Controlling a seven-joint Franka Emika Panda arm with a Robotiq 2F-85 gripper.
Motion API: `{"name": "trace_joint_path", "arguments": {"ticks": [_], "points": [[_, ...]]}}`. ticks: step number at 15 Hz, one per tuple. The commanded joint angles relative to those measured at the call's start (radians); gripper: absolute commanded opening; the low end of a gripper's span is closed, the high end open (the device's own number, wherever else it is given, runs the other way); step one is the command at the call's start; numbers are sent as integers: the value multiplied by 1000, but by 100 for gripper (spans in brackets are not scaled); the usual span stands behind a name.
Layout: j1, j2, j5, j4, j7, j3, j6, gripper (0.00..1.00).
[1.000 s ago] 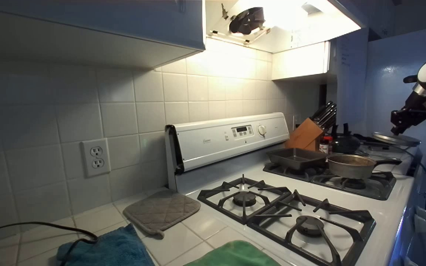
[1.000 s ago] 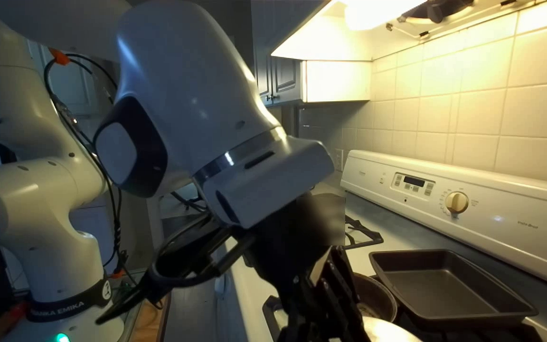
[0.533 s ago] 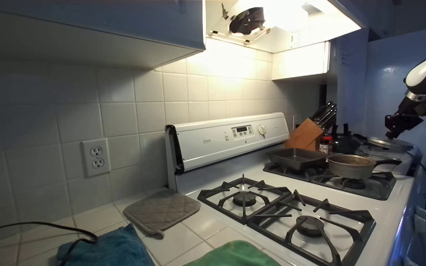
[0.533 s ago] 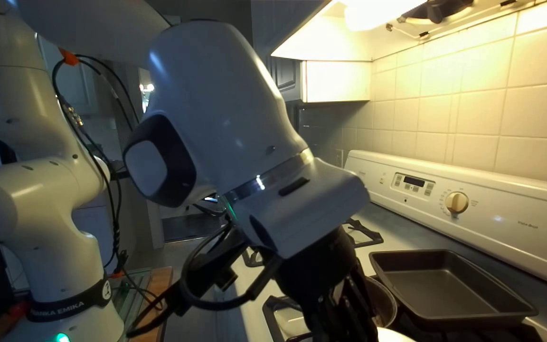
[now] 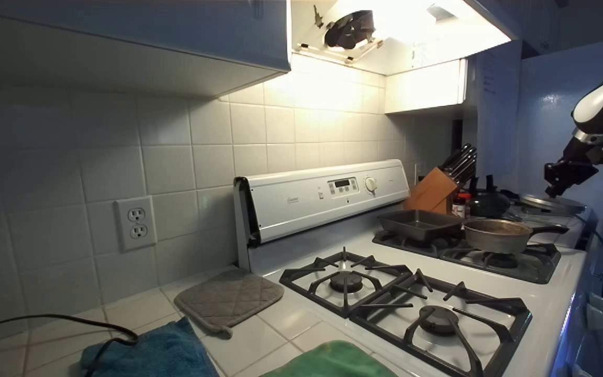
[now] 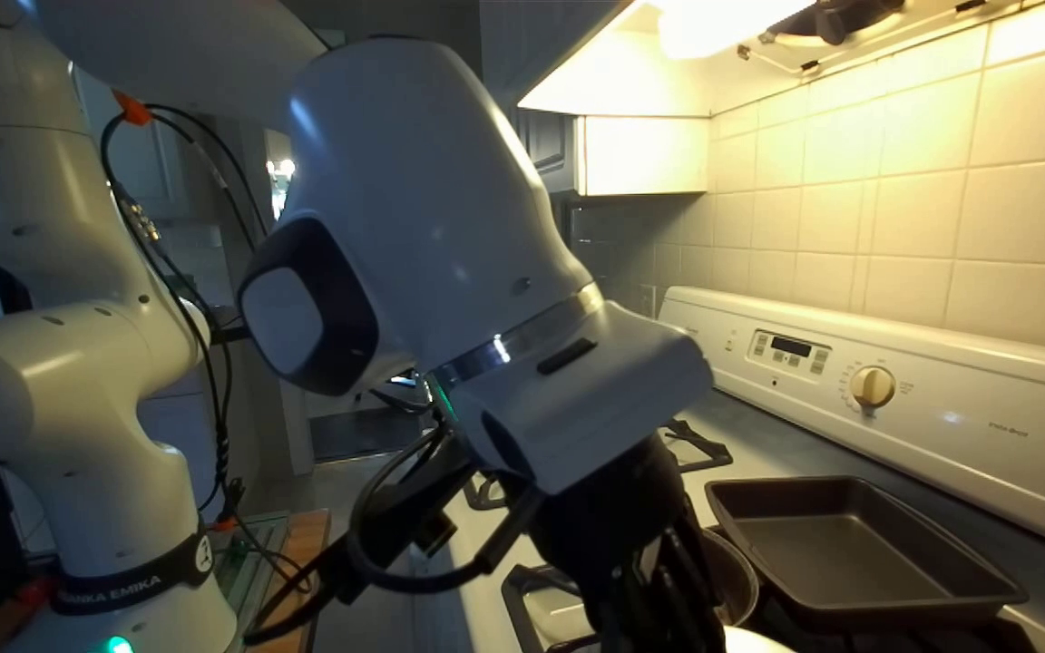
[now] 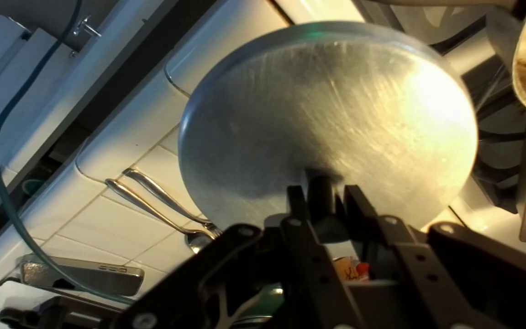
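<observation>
End effector (image 7: 324, 194) clasps the metal lid (image 7: 331, 105) by its knob (image 7: 322, 201); both have just shifted together, suggesting a sound grip

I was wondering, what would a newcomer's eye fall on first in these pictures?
Most likely the broad, shiny metal lid in the middle of the wrist view, with the gripper closed on its black handle. After that, probably the white robot arm looming large in an exterior view, and the glaring hood light above the stove.
</observation>
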Motion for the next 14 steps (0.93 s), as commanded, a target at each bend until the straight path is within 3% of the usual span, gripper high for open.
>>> {"name": "trace_joint_path", "arguments": {"ticks": [1, 8, 14], "points": [[0, 0, 0, 0, 0, 0, 0, 6], [-22, 96, -7, 65, 62, -3, 10, 6], [-20, 200, 17, 136, 37, -10, 25, 6]]}}
